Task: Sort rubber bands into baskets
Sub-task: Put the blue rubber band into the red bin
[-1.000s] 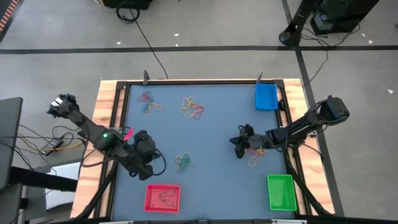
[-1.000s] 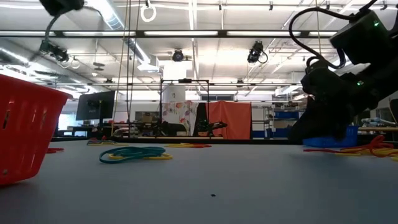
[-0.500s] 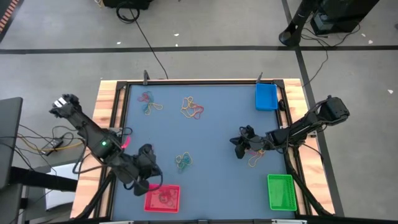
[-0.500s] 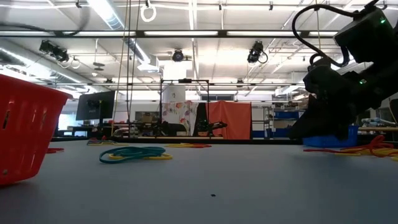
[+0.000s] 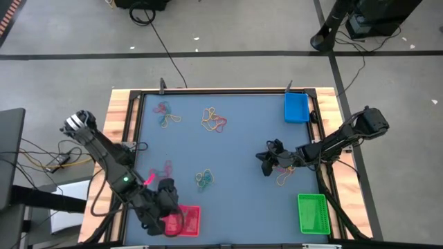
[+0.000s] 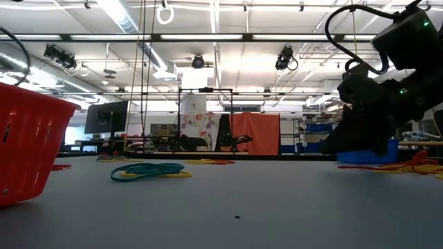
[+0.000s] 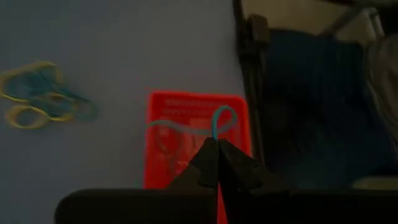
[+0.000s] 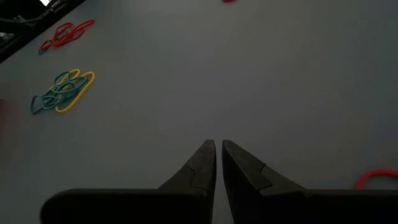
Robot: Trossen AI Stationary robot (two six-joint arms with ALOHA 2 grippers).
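Observation:
The red basket (image 5: pixel 187 220) sits at the table's near edge, left of centre; its wall (image 6: pixel 28 145) fills the low view's left. My left gripper (image 5: pixel 168 211) hovers over the basket's left part, shut on a thin blue rubber band (image 7: pixel 222 119). The blue basket (image 5: pixel 296 107) is at the far right and the green basket (image 5: pixel 311 212) at the near right. Loose rubber bands lie in clusters: teal and yellow (image 5: pixel 204 178), yellow and red (image 5: pixel 214 120), pink and yellow (image 5: pixel 165 114), pink (image 5: pixel 165 168). My right gripper (image 5: pixel 266 164) stays low at mid right, shut (image 8: pixel 217 146), with nothing between its fingers. My left gripper pinches the blue band at the very tips of its two fingers (image 7: pixel 208 155), slanting down from above. A small loop (image 7: pixel 225 115) sticks out past the tips, and a strand (image 7: pixel 174 124) trails sideways. The band is in the air, with the red basket (image 7: pixel 186 112) below it.
A yellow and red cluster of bands (image 5: pixel 284 176) lies just beside my right gripper, seen in the low view as red and yellow strands (image 6: pixel 408 164). A raised black frame (image 5: pixel 131 138) and wooden boards edge the blue table. Cables hang off the left side.
My left gripper has gone toward the table's near edge and lower, tipping further down, carrying the band from beside the red basket to over its left part. The pink bands it had covered now show on the table.

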